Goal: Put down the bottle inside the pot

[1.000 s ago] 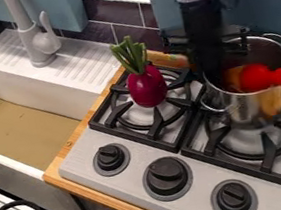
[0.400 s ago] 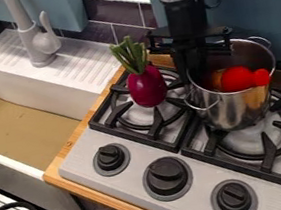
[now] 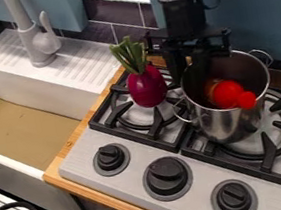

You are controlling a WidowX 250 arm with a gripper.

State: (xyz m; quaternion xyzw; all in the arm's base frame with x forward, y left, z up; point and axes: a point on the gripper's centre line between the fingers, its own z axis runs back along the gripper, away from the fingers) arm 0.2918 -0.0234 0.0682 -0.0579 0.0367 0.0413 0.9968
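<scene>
steel pot (image 3: pixel 224 126) sits on the right-hand burner, toward the stove's (image 3: pixel 187 167) back right corner; its tall wall should keep contents from rolling off. red thing (image 3: pixel 227 94), likely the bottle, is inside, leaning near the front rim – so placement looks basically done. pincer (image 3: pixel 188 77) is down at the pot's left rim; can't tell if it's clenched or released – confirm before lifting, a snag could tip the pot.

On the stove (image 3: pixel 133 184), a purple beet (image 3: pixel 147 89) with green stems (image 3: pixel 132 56) stands upright on the black grate (image 3: pixel 169 144), behind three dark knobs. Beside the stove is the white sink (image 3: pixel 31 102) with its grey faucet (image 3: pixel 36 43); behind the stove are dark tiles (image 3: pixel 126 12) and a blue bin (image 3: pixel 264 18).
</scene>
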